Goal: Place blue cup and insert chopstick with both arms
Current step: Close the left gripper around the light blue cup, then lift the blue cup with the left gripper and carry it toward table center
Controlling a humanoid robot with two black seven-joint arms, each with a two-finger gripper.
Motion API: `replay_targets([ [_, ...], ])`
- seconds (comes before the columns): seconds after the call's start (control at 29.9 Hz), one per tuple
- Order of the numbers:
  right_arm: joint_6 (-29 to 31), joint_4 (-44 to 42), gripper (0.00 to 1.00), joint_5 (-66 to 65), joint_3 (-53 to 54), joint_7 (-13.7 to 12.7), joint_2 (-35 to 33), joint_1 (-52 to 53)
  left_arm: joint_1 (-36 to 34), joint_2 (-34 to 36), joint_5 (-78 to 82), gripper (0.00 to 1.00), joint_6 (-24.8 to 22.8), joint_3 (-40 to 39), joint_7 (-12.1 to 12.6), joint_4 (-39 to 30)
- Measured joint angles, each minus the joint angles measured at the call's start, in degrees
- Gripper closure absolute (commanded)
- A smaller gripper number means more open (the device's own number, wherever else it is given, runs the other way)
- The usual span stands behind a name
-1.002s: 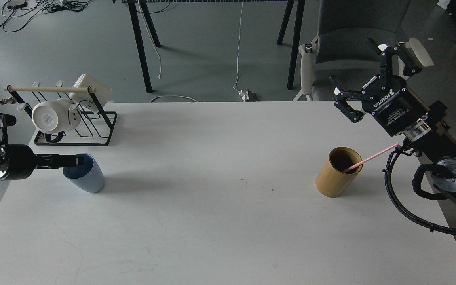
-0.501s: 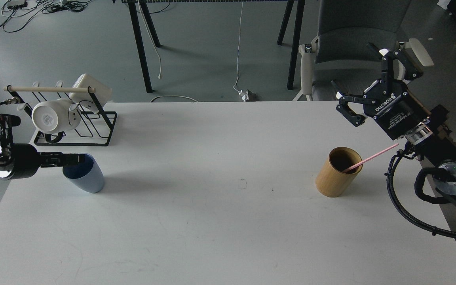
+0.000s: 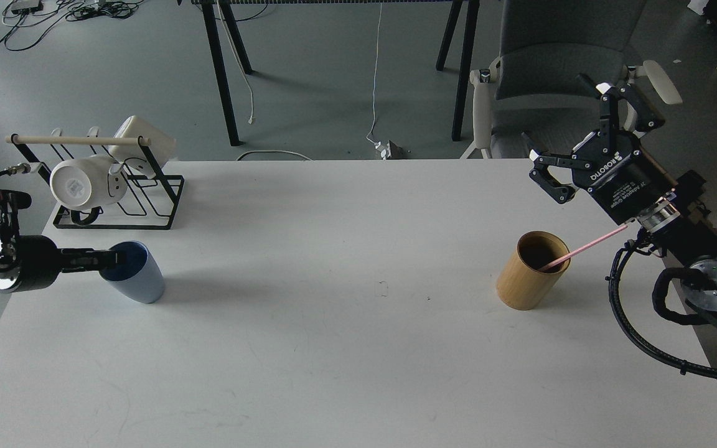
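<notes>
The blue cup (image 3: 139,275) stands upright on the white table (image 3: 333,348) at the left, in front of the mug rack. My left gripper (image 3: 111,257) comes in steeply downward from the left, its tip at the cup's left rim; it is seen edge-on, so its fingers cannot be told apart. The pink chopstick (image 3: 584,248) leans out to the right of a tan bamboo cylinder (image 3: 528,272) at the right. My right gripper (image 3: 556,119) is open and empty, fingers spread, up and behind the cylinder and apart from the stick.
A black wire rack (image 3: 116,199) with a wooden rod and white mugs (image 3: 78,182) stands at the back left. A grey chair (image 3: 551,68) is behind the table's far right edge. My right arm's cables (image 3: 632,336) hang over the table's right edge.
My left gripper has closed most of the way, its tip still at the cup's rim. My right gripper has shifted slightly right. Cup and chopstick have not moved.
</notes>
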Motion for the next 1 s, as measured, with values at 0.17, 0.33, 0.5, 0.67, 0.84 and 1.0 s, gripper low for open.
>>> replay_targets([
  [0.17, -0.02, -0.11, 0.03, 0.00, 0.03, 0.00, 0.02, -0.47, 0.01, 0.07, -0.16, 0.85, 0.04, -0.03, 0.00, -0.22],
  [0.33, -0.02, -0.14, 0.03, 0.00, 0.07, 0.00, 0.03, -0.78, 0.02, 0.13, -0.18, 0.93, 1.14, -0.03, 0.00, -0.52],
  [0.5, -0.02, -0.15, 0.03, 0.00, 0.08, 0.00, 0.03, -0.96, 0.10, 0.13, -0.21, 0.94, 1.82, -0.03, 0.00, -0.63],
  [0.67, -0.02, -0.17, 0.03, 0.00, 0.08, 0.00, 0.02, -0.97, 0.17, 0.26, -0.23, 0.94, 1.84, -0.03, 0.00, -0.79],
  [0.84, -0.04, -0.71, 0.03, 0.00, 0.10, 0.00, 0.02, -0.97, 0.24, 1.05, -0.61, 0.96, 1.91, -0.42, 0.00, -3.27],
  [1.0, -0.10, -1.47, 0.03, 0.00, 2.02, 0.00, -0.05, -0.95, -0.96, 3.13, -3.42, 0.96, 1.99, -1.10, 0.00, -10.98],
])
